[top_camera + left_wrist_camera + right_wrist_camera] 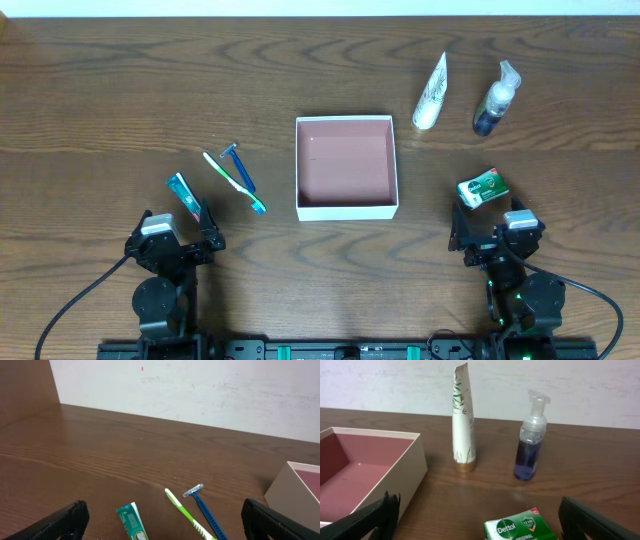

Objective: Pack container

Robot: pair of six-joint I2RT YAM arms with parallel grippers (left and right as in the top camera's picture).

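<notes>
The container (346, 208), a shallow square box with white walls and a pinkish-brown inside, sits empty at the table's middle; it also shows in the right wrist view (415, 460) and the left wrist view (280, 487). A green toothpaste tube (184, 195), a green toothbrush (232, 178) and a blue razor (241, 170) lie left of it. A green-and-white soap carton (483, 188), a white tube (431, 92) and a pump bottle (495, 100) are to its right. My left gripper (178, 235) is open just in front of the toothpaste (132, 521). My right gripper (490, 232) is open just in front of the carton (520, 527).
The table's far edge meets a white wall (200, 390). The white tube (462, 420) and pump bottle (530, 440) stand upright beyond the carton. Black cables trail from both wrists toward the near edge.
</notes>
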